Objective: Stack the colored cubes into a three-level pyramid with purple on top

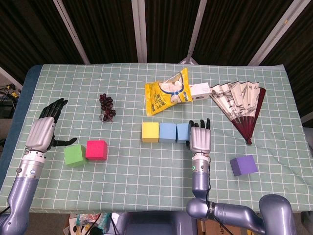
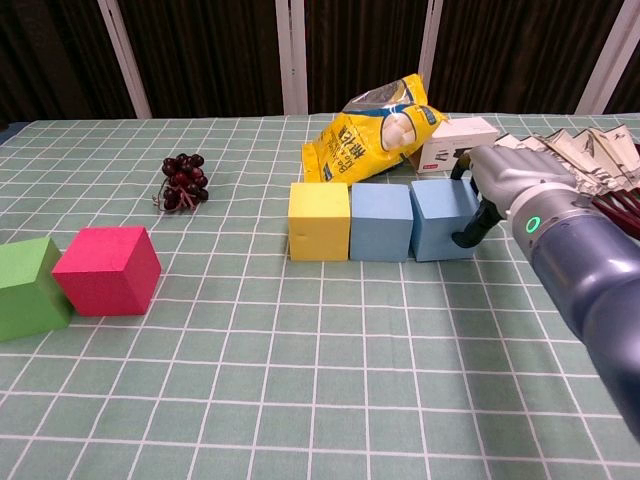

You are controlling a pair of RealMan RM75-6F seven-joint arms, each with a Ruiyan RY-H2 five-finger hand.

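Note:
A yellow cube (image 1: 150,131) (image 2: 318,221), a light blue cube (image 1: 167,132) (image 2: 380,222) and a second blue cube (image 1: 183,131) (image 2: 442,218) stand in a tight row at mid-table. My right hand (image 1: 200,137) (image 2: 500,185) holds that second blue cube from the right, fingers bent behind it and thumb at its front. The purple cube (image 1: 243,165) lies alone at the near right. A green cube (image 1: 75,155) (image 2: 28,288) and a red cube (image 1: 96,150) (image 2: 107,270) sit side by side at the near left. My left hand (image 1: 44,131) hovers open just left of the green cube.
A bunch of dark grapes (image 1: 107,107) (image 2: 182,180) lies behind the red cube. A yellow snack bag (image 1: 167,91) (image 2: 375,130) and a white box (image 1: 199,90) (image 2: 455,140) sit behind the row. A folding fan (image 1: 242,105) (image 2: 590,150) is spread at the far right.

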